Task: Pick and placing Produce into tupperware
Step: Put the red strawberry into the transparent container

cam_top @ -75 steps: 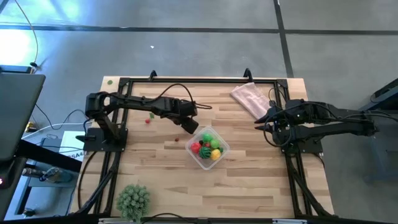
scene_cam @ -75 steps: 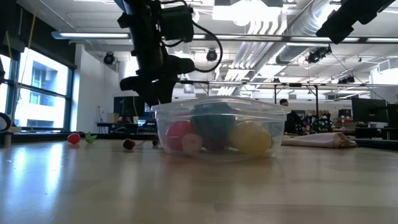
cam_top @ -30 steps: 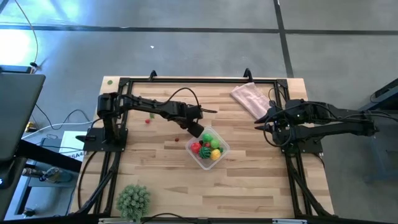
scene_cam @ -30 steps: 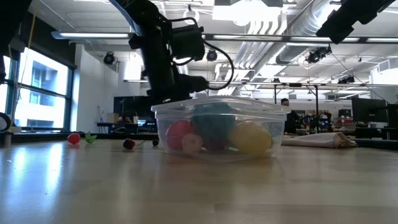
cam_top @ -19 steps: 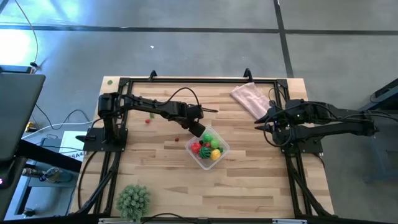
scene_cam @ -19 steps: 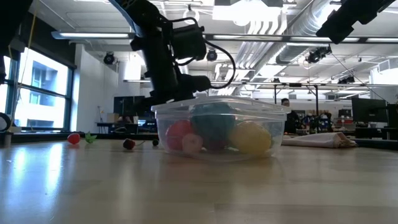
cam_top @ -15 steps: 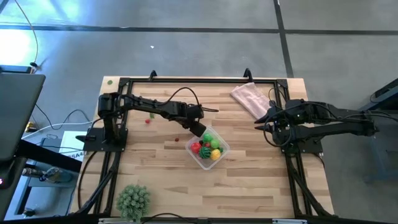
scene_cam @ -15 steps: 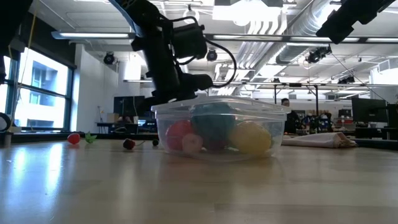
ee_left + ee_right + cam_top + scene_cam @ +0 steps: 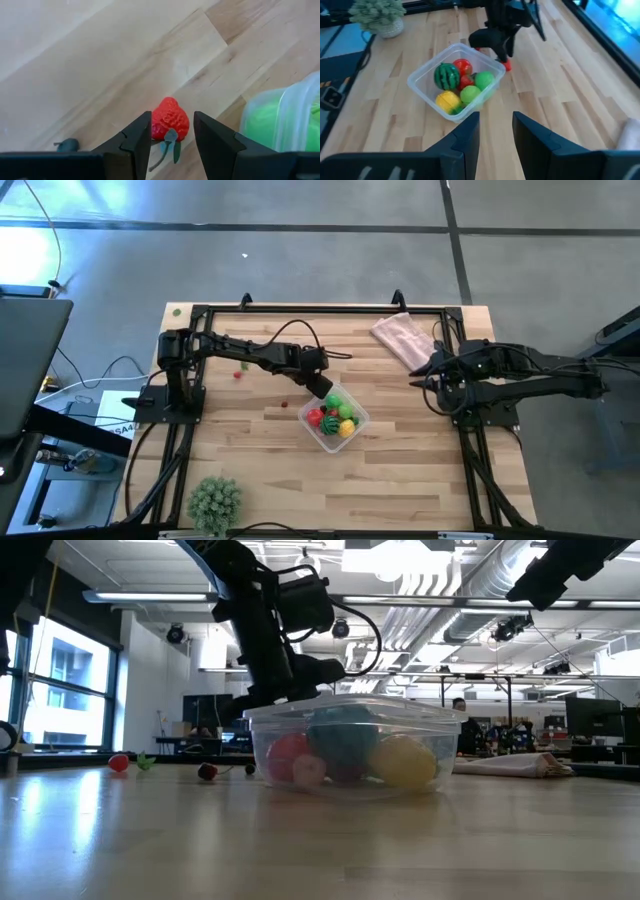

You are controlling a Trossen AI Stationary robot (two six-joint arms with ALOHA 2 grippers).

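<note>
The clear tupperware (image 9: 335, 418) stands mid-table with several produce pieces in it: a striped green one (image 9: 446, 76), a red one (image 9: 462, 66), a yellow one (image 9: 448, 101) and a green one (image 9: 470, 93). My left gripper (image 9: 320, 387) is at the tupperware's far-left rim, part open over a red strawberry (image 9: 170, 122). Two more small red pieces (image 9: 283, 404) (image 9: 240, 375) lie on the table to the left. My right gripper (image 9: 420, 380) waits raised at the right side, open, with nothing between its fingers (image 9: 465, 135). My left gripper has its two fingers open over the strawberry, at the two sides near its leafy end (image 9: 165, 131). The fingers slant down from the table's left. The strawberry's tip points away from the gripper, the green stalk lies loose, and it lies on the table, just outside the tupperware's wall (image 9: 300, 115).
A pink cloth (image 9: 400, 335) lies at the far right. A spiky pale-green ball plant (image 9: 215, 500) stands at the near left corner. A black frame rail (image 9: 300, 310) runs along the table's far edge. Bare wood lies near the front edge.
My left gripper has tipped a little toward the tupperware, staying part open over the strawberry and keeping its place at the rim. The right arm has kept still.
</note>
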